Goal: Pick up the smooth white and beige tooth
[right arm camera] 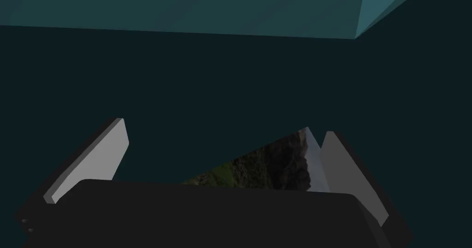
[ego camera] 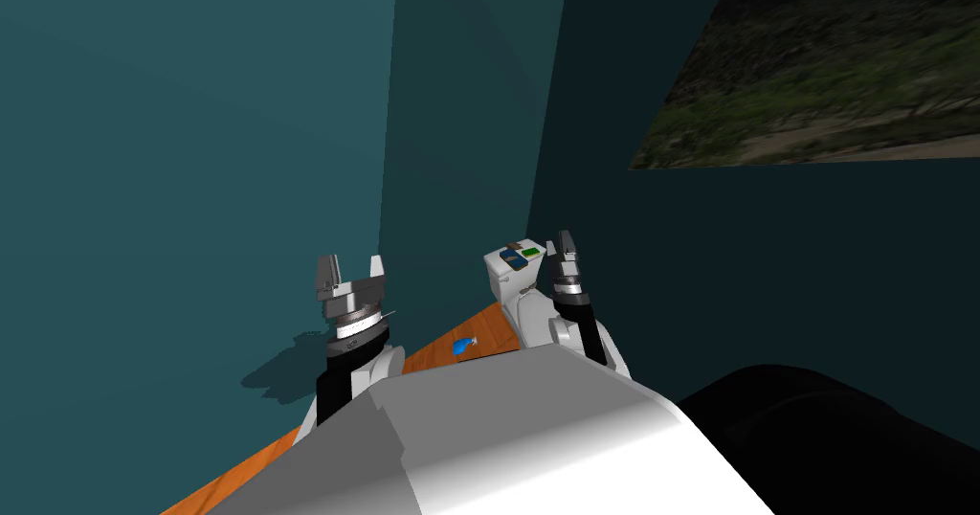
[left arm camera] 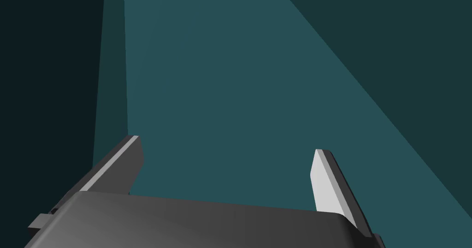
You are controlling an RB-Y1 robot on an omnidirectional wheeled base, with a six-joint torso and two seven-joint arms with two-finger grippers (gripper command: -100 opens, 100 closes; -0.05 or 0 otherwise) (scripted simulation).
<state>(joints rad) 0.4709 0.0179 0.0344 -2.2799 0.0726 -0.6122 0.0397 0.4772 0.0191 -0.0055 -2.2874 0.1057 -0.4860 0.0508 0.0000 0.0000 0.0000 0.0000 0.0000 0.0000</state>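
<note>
The robot faced a corner of teal walls (ego camera: 191, 155), with a white toilet (ego camera: 507, 278) on the orange floor (ego camera: 249, 476) at its 12 o'clock. On the tank lid sat several small things: a blue one (ego camera: 514, 260), a green one (ego camera: 529, 252) and a brown one (ego camera: 513, 246). A pale speck (ego camera: 550, 248) lay at the lid's 3 o'clock edge. It was too small for me to say whether it was the tooth, and I could not place the tooth elsewhere. A small blue object (ego camera: 464, 347) lay on the floor at the toilet's 8 o'clock.

The left pincer (ego camera: 350, 268) was raised at the toilet's 9 o'clock, well apart from it, its fingers (left arm camera: 322, 180) spread wide with nothing between them. The right pincer (ego camera: 565, 249) was held up just beside the tank's 3 o'clock side, its fingers (right arm camera: 106, 153) likewise parted and holding nothing.

A landscape picture (ego camera: 823, 69) hung on the dark wall at 2 o'clock, and a black area (ego camera: 823, 442) lay at 4 o'clock.
</note>
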